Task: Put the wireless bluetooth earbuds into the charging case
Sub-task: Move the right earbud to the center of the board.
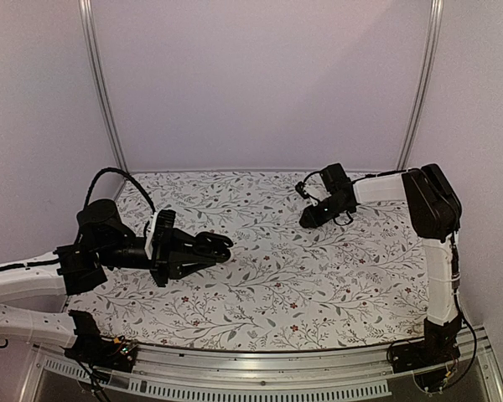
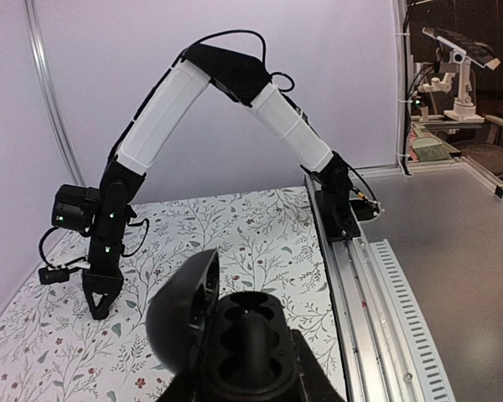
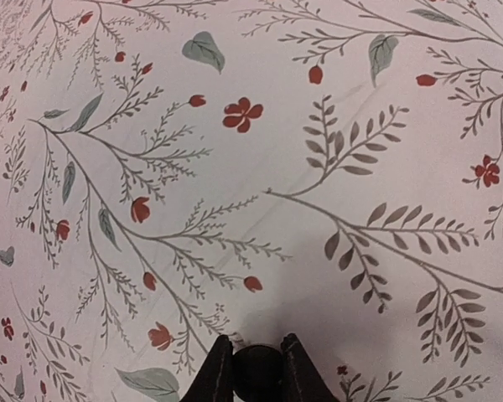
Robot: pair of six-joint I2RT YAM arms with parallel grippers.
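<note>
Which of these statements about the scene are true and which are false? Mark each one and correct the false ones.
1. The charging case has its lid open. True.
2. The charging case lies flat on the floral cloth. False: the left jaws hold it.
3. The right jaws are empty. False: a small black earbud sits between them.
4. The right jaws point down at the floral cloth. True.
</note>
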